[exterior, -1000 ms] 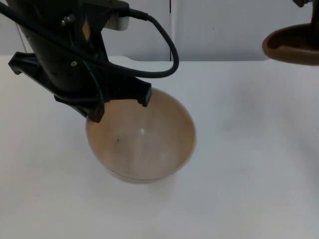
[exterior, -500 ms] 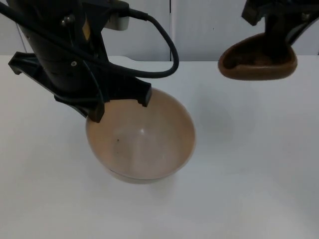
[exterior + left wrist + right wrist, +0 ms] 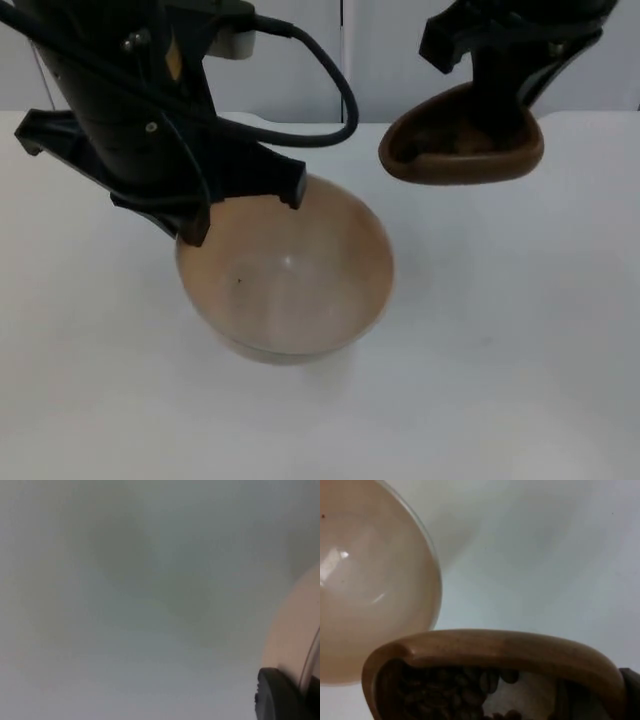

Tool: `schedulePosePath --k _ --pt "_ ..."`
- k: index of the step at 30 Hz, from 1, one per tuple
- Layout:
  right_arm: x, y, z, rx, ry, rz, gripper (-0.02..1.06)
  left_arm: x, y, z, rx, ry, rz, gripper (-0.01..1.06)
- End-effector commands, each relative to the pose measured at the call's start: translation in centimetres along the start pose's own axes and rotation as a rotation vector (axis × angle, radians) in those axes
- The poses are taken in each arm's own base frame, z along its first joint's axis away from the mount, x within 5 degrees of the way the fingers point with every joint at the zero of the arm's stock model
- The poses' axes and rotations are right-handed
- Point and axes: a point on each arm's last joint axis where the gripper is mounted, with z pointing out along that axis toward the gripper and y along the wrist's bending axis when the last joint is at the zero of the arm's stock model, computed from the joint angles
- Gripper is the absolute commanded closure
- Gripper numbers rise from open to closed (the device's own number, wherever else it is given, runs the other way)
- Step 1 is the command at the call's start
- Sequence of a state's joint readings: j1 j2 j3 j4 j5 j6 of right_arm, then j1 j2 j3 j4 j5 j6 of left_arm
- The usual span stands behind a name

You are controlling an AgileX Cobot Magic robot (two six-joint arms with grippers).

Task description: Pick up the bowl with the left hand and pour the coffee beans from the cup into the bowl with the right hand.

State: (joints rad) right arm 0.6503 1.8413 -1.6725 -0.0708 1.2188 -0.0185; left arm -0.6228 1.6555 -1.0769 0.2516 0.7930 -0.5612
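Note:
A pale beige bowl (image 3: pixel 290 280), empty inside, hangs over the white table with my left gripper (image 3: pixel 238 207) shut on its left rim. The same bowl (image 3: pixel 292 630) edges the left wrist view beside a black fingertip (image 3: pixel 275 697). My right gripper (image 3: pixel 500 118) is shut on a dark brown wooden cup (image 3: pixel 455 150), held in the air to the right of the bowl and beyond it, apart from it. Through the right wrist camera the cup (image 3: pixel 495 650) holds coffee beans (image 3: pixel 445 690), and the bowl (image 3: pixel 370 580) lies past its rim.
The white table (image 3: pixel 520 330) stretches around the bowl and ends at the grey partition wall (image 3: pixel 390 60). A soft shadow (image 3: pixel 300 362) lies under the bowl's near side.
The right arm has carried the cup leftward from the picture's right edge toward the bowl. The left arm and the bowl have barely moved.

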Motion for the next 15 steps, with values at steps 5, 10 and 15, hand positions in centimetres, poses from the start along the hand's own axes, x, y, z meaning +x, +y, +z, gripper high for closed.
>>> schedulePosePath --k 5,10,15 --pt "0.0 0.0 -0.7 0.002 -0.016 0.008 1.05 0.0 -0.1 -0.4 0.001 -0.006 -0.155 1.05" --pt "0.0 0.2 -0.7 0.007 -0.016 0.029 1.05 0.2 0.3 -0.4 -0.045 0.016 -0.253 1.05" --pt "-0.2 1.2 -0.9 0.155 -0.033 -0.002 1.05 0.4 0.7 0.3 -0.111 0.042 -0.287 1.05"
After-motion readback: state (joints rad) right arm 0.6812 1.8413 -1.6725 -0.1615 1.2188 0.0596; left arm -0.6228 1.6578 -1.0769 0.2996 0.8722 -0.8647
